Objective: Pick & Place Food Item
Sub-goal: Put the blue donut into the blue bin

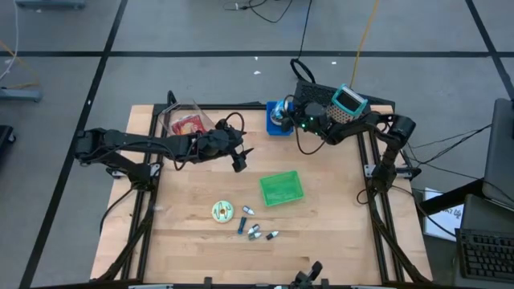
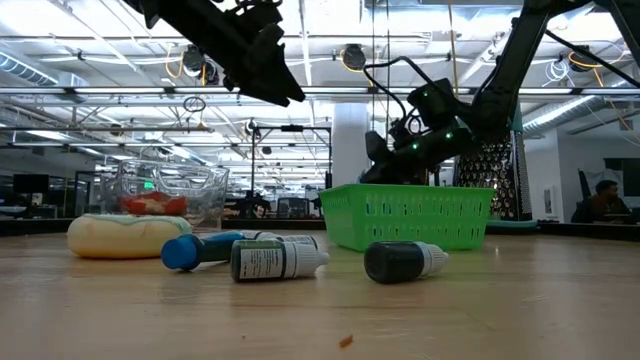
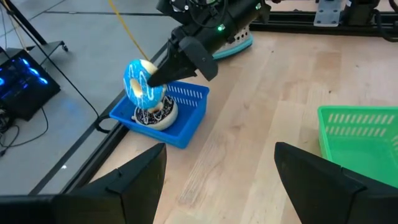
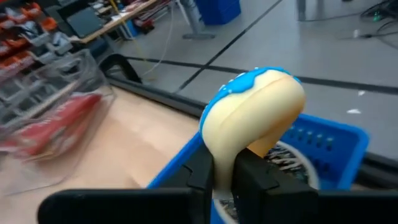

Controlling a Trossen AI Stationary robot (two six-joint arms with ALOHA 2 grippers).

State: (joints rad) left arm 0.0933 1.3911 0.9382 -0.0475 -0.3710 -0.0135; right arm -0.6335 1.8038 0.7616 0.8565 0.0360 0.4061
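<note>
the right gripper [image 3: 163, 70] pinched a blue-iced donut [image 3: 142, 84] over the blue basket [image 3: 186, 118] at the table's far edge, a chocolate-sprinkled one [image 3: 155, 114] lying beneath; whether lifting or lowering, i couldn't say. the left gripper [image 1: 239, 160] hung wide, empty. green basket [image 1: 282, 189], small bottles [image 1: 254, 231] sat well clear.

Three doughnuts — a blue-iced one [image 3: 143, 81], a chocolate-sprinkled one [image 3: 155, 114] and a mint-green-iced one [image 1: 222, 211]. Two baskets — blue [image 3: 188, 124] and green [image 1: 282, 189]. Four small bottles [image 1: 255, 230]. One clear container [image 1: 181, 120].
</note>
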